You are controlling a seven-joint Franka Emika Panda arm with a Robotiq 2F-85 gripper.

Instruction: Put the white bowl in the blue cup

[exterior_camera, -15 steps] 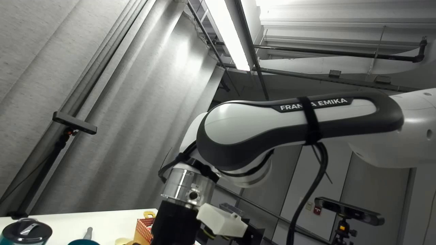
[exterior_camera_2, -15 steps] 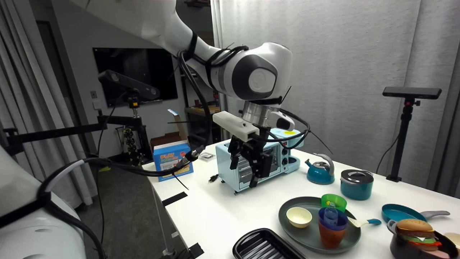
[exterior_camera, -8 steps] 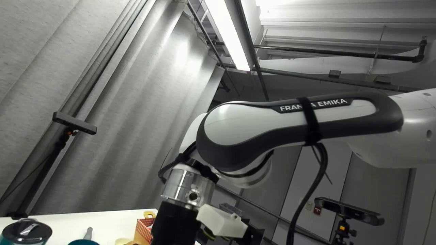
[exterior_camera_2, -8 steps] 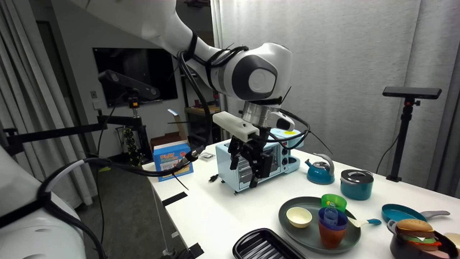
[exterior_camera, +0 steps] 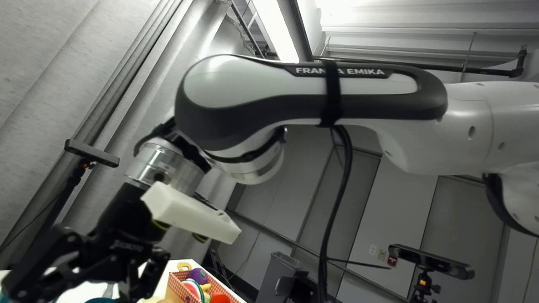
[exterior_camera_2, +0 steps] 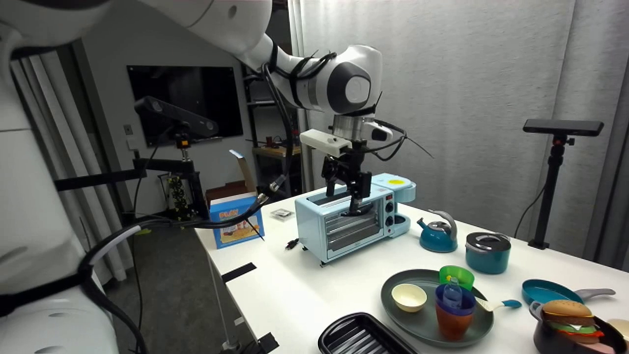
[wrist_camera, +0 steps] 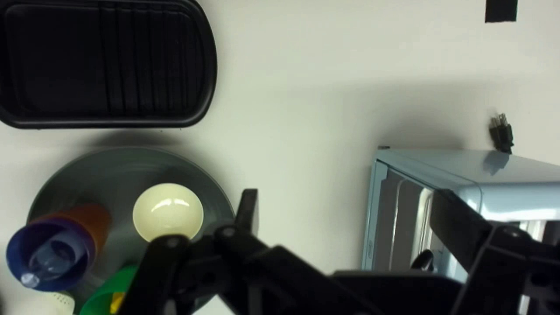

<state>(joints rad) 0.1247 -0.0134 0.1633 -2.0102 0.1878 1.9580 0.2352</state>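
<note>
The white bowl (exterior_camera_2: 409, 297), cream-white and upright, sits on a dark grey-green plate (exterior_camera_2: 404, 322); it also shows in the wrist view (wrist_camera: 168, 212). The blue cup (exterior_camera_2: 466, 309) is on the same plate beside the bowl, nested in an orange cup (exterior_camera_2: 453, 325), with a small clear bottle (exterior_camera_2: 452, 296) in it; it leans in the wrist view (wrist_camera: 26, 238). My gripper (wrist_camera: 346, 194) is open and empty. In an exterior view the gripper (exterior_camera_2: 344, 199) hangs high before the oven, apart from bowl and cup. Bowl and blue cup are not identifiable in the exterior view with the blurred gripper (exterior_camera: 73, 290).
A light-blue toaster oven (exterior_camera_2: 314, 226) stands behind the gripper. A black tray (exterior_camera_2: 354, 329) lies before the plate. A green cup (exterior_camera_2: 457, 275) is on the plate. A kettle (exterior_camera_2: 437, 238), pot (exterior_camera_2: 486, 255), pan (exterior_camera_2: 545, 290) and black pot with a burger (exterior_camera_2: 570, 319) stand to the right.
The arm has moved: the gripper has risen in front of the oven, and it has come into frame at lower left in the view under the arm. The bowl and cups have not moved.
</note>
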